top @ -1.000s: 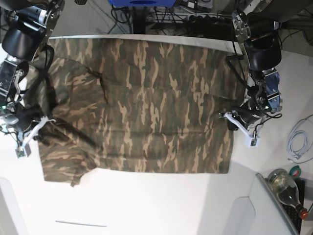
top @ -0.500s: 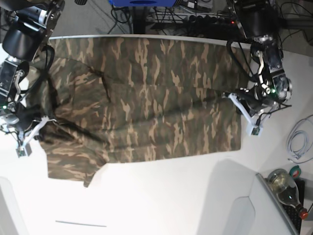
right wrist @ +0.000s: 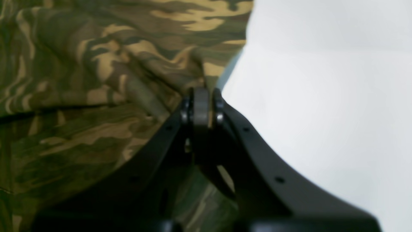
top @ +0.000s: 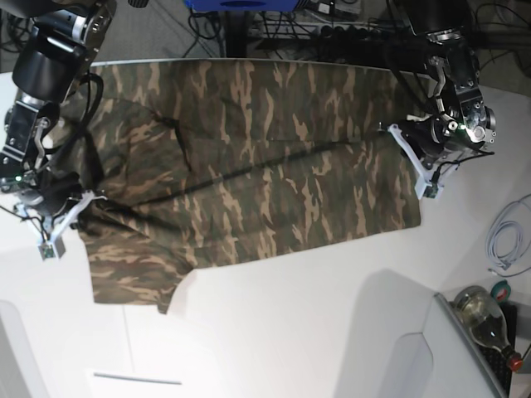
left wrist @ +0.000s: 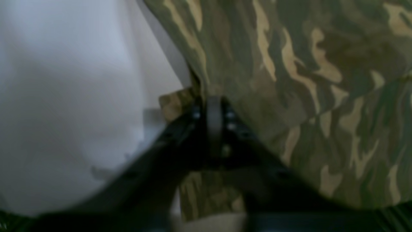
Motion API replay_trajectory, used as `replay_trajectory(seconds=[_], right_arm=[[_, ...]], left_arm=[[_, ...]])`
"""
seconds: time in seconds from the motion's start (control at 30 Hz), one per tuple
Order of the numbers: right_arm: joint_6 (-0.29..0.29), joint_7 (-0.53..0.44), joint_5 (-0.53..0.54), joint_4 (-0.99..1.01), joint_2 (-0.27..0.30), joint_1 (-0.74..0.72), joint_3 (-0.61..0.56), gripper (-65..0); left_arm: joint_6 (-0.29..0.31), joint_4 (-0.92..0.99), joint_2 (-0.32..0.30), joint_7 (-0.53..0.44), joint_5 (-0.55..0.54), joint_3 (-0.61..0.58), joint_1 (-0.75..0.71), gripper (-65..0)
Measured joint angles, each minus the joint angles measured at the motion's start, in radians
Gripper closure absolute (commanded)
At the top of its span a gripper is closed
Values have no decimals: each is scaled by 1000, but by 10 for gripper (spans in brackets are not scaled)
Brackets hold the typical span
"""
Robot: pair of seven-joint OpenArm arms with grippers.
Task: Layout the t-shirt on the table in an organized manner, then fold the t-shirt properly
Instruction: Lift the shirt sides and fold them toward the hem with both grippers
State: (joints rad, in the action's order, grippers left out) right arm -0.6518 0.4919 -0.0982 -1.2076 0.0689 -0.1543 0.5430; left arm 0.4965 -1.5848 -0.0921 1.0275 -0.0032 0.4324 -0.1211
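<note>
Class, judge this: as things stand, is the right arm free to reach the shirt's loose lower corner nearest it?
Probably not yet: the right pincer looks shut on the t-shirt, so it must release first; nothing else blocks the table.

both wrist views blurred, bottle (top: 489, 319) cut by edge

t-shirt (top: 249, 166) spread on table (top: 282, 332), far half; bottle (top: 485, 319) at near-right corner.

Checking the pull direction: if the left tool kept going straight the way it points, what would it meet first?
The t-shirt itself: the left tool is shut on its edge and points into the camouflage cloth. The table lies beside that line; depth is unclear.
</note>
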Motion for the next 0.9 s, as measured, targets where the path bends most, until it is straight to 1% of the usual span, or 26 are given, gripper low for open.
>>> replay_trajectory(seconds=[0.07, 0.1, 0.13, 0.23, 0.3, 0.33, 0.43, 0.57, 0.67, 0.77, 0.8, 0.87, 0.9], right_arm=[[0, 2, -1, 0, -1, 0, 0, 0], [0, 3, 0, 0, 0, 0, 0, 0], [0, 3, 0, 0, -1, 0, 0, 0], [0, 2, 0, 0, 0, -2, 0, 0], [0, 2, 0, 0, 0, -2, 0, 0], [0, 1, 0, -1, -1, -2, 0, 0], [0, 3, -2, -3, 0, -3, 0, 0], [0, 2, -1, -4, -1, -2, 0, 0], [0, 1, 0, -4, 0, -3, 0, 0], [0, 2, 1, -4, 6, -2, -2, 0], [0, 2, 1, -4, 7, -2, -2, 0], [0, 2, 0, -4, 8, -2, -2, 0], [0, 3, 0, -4, 8, -2, -2, 0]], left_arm=[[1, -1, 4, 10, -10, 47, -7, -362], [1, -13, 5, 11, -6, 76, -13, -395], [0, -37, 5, 16, -5, 109, -21, -406], [-1, -83, 0, 16, -2, 197, -14, -380], [0, -77, -6, 8, 2, 226, 29, -374], [1, -60, -13, -23, 9, 225, 57, -375], [1, 79, -48, -143, -6, 198, 167, -382], [-1, 332, -82, -325, 8, 121, 254, -382], [0, 514, -89, -381, 10, 104, 315, -378], [-3, 630, -104, -462, 5, 105, 367, -375], [-24, 653, -108, -483, 2, 105, 377, -375], [-90, 694, -109, -541, 5, 105, 384, -375], [-104, 712, -111, -565, 6, 102, 385, -375]])
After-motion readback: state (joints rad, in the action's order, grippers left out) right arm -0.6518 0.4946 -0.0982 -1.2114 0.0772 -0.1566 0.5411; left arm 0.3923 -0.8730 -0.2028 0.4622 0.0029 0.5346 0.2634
